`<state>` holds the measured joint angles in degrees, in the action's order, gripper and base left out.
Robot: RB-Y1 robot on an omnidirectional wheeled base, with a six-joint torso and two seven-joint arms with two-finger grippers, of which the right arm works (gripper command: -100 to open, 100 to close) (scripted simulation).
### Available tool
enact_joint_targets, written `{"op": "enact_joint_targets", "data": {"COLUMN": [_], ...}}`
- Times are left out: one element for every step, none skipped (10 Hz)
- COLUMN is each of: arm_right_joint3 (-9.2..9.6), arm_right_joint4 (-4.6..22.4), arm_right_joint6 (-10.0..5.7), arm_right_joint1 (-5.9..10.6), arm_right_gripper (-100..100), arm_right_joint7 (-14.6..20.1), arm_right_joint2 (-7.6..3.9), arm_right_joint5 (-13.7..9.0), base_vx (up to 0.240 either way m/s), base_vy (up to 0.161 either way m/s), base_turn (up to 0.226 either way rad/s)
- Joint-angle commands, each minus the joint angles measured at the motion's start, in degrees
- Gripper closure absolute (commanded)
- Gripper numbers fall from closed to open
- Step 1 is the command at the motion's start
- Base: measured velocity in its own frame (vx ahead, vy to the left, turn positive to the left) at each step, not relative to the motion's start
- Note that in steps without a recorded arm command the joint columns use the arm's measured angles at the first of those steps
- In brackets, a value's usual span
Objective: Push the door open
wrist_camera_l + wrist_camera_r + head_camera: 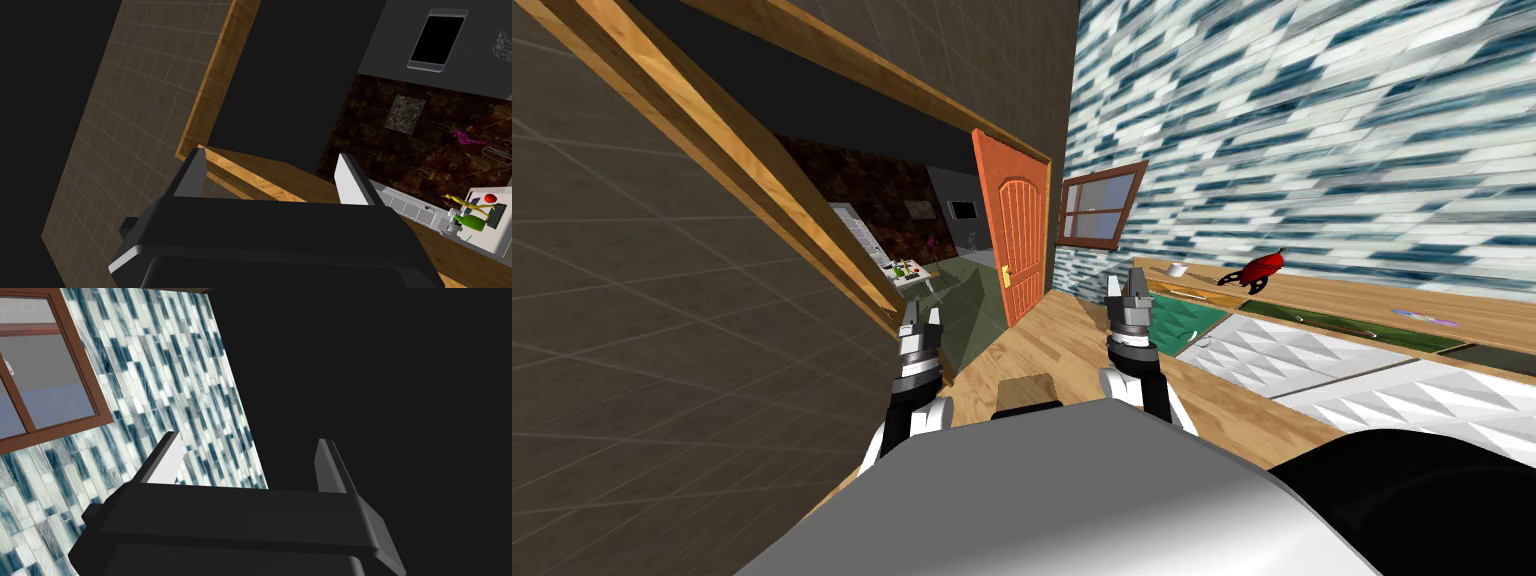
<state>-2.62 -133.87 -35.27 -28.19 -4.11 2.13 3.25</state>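
the door is a flat orange leaf with an arched panel of narrow vertical grooves and a small yellow handle low on its near edge. it stands open at the right side of the doorway, well ahead of both my hands and touching neither. the door frame is a broad band of glossy, warm-grained wood, set in a dull brown wall scored into square tiles. the floor under my arms is pale wood planking that runs up to the threshold.

my left gripper hangs just beside the left jamb, its two thin grey blades spread with nothing between them. in the left wrist view it points through the opening at a dark, mottled stone-like wall and a white table with a green bottle lying on it.

my right gripper is raised near the end of a wood-topped counter with white quilted fronts. its blades also stand spread and empty. behind the counter runs a wall of narrow blue and white mosaic tiles.
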Motion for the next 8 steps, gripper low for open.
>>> {"op": "enact_joint_targets", "data": {"arm_right_joint3": [0.44, 0.58, 0.86, 1.22, 1.42, 1.62, 2.06, 2.31], "arm_right_joint4": [1.8, 2.4, 3.5, 5.0, 5.9, 6.7, 8.5, 9.6], "arm_right_joint6": [0.41, 0.53, 0.79, 1.12, 1.3, 1.49, 1.89, 2.12], "arm_right_joint1": [1.01, 1.33, 1.96, 2.79, 3.25, 3.7, 4.72, 5.29], "arm_right_gripper": [-100, -100, -100, -100, -100, -100, -100, -100], "arm_right_joint7": [0.2, 0.3, 0.5, 0.7, 0.8, 0.9, 1.1, 1.3], "arm_right_joint2": [-0.68, -0.87, -1.26, -1.69, -1.92, -2.15, -2.62, -2.86], "arm_right_joint5": [-0.1, -0.1, -0.2, -0.2, -0.3, -0.3, -0.4, -0.4], "base_vx": [0.172, 0.136, 0.124, 0.14, 0.114, 0.101, 0.151, 0.138], "base_vy": [0.013, -0.037, -0.051, -0.052, -0.045, -0.032, -0.041, -0.056], "base_turn": [0.053, 0.089, 0.06, 0.075, 0.072, 0.042, 0.092, 0.082]}}
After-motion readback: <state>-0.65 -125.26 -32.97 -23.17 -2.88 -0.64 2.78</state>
